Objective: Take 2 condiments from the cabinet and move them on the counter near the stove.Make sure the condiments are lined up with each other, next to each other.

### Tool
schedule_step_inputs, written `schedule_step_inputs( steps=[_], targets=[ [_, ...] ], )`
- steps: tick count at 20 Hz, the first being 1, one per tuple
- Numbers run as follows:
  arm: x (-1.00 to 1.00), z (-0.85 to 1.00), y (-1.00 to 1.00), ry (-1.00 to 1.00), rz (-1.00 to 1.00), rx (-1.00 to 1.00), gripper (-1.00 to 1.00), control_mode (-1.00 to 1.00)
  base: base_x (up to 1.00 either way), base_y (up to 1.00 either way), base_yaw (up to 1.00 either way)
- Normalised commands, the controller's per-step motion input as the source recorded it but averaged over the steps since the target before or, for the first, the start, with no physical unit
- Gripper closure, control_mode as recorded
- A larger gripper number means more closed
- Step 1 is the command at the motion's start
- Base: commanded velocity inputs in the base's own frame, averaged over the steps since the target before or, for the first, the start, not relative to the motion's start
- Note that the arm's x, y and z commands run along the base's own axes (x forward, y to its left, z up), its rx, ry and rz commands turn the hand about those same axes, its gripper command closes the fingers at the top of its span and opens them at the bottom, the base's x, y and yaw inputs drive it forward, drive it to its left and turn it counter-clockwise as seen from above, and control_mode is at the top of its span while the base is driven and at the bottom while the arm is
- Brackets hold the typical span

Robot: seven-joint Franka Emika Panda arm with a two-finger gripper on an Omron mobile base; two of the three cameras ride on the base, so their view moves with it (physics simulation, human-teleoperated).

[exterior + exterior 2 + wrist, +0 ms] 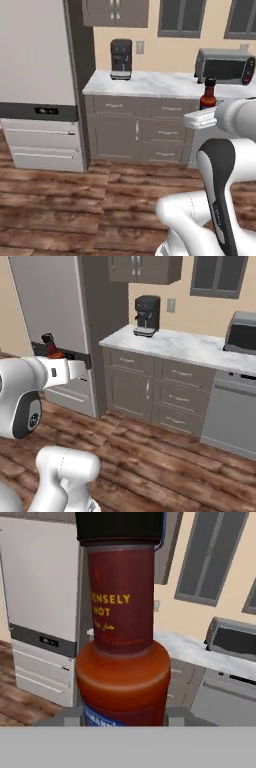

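Note:
The reddish-brown sauce bottle with its dark neck and cap stands upright in my gripper, which is shut on its base. In the left base view the sauce bottle rises above the gripper at mid-right, held in the air over the wooden floor. From the right side the sauce bottle sits atop the gripper at the left. The all-red squeeze bottle and the stove are out of view.
A marble worktop over grey-brown drawers carries a black coffee machine and a toaster oven. A tall fridge stands at the left, a dishwasher front at the right. Wooden floor lies open between.

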Motion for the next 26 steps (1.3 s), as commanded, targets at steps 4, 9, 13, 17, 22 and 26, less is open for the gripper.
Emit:
schedule_step_inputs(
  steps=[4, 9, 13, 17, 22, 26],
  targets=[
    [0.0, 0.0, 0.0, 0.0, 0.0, 0.0, 1.0, 1.0, -0.14, 0.0, 0.47],
    [0.0, 0.0, 0.0, 0.0, 0.0, 0.0, 1.0, 1.0, -0.08, 0.0, 0.46],
    [0.0, 0.0, 0.0, 0.0, 0.0, 0.0, 1.0, 1.0, -0.01, -0.01, 0.46],
    [0.0, 0.0, 0.0, 0.0, 0.0, 0.0, 1.0, 1.0, 0.0, -0.04, 0.46],
    [0.0, 0.0, 0.0, 0.0, 0.0, 0.0, 1.0, 1.0, 0.0, -0.04, 0.46],
    [0.0, 0.0, 0.0, 0.0, 0.0, 0.0, 1.0, 1.0, 0.0, -0.07, 0.46]
  ],
)
